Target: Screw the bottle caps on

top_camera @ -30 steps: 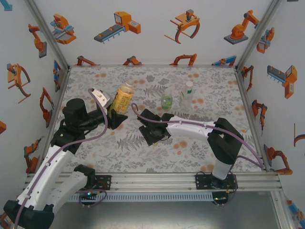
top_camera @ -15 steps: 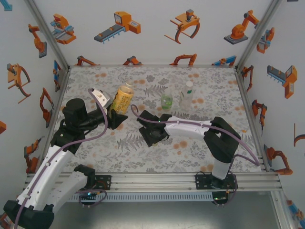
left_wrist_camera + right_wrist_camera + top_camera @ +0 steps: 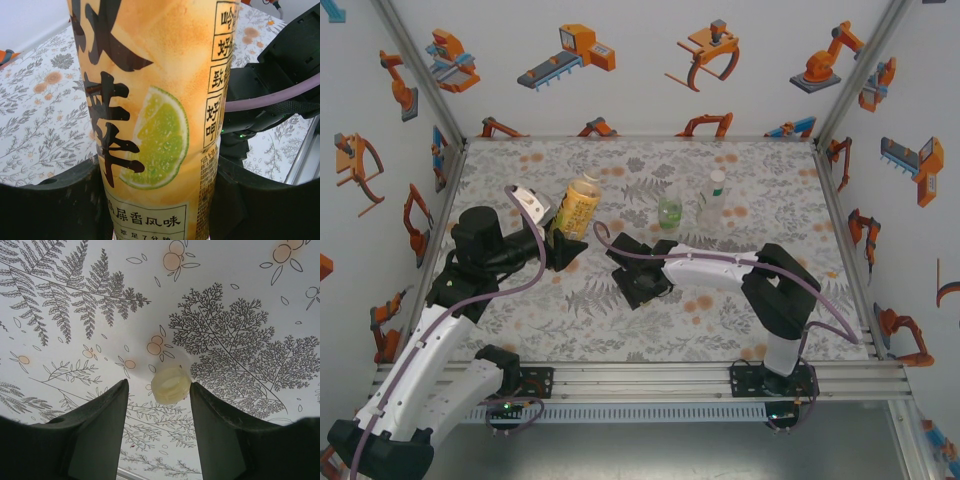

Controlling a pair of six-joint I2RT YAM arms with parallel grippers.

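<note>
An amber bottle (image 3: 578, 205) with an orange lime-print label (image 3: 150, 100) is held upright in the air at the left, and my left gripper (image 3: 563, 250) is shut on its lower body (image 3: 160, 200). A pale yellow bottle cap (image 3: 171, 385) lies on the patterned table, open side up. My right gripper (image 3: 159, 384) is low over it, open, with the cap between the fingertips and close to the right finger (image 3: 210, 415). In the top view the right gripper (image 3: 638, 283) sits at the table's middle. A short green-tinted bottle (image 3: 670, 210) and a slim bottle (image 3: 712, 200) stand behind it.
The floral table cover (image 3: 750, 170) reaches back to white walls with orange robot pictures. An aluminium rail (image 3: 650, 378) runs along the near edge by the arm bases. The right arm's purple cable (image 3: 280, 97) passes close to the amber bottle.
The right arm has drawn a little to the left, and its gripper has shifted slightly left over the cap. The left arm and the bottle have not moved.
</note>
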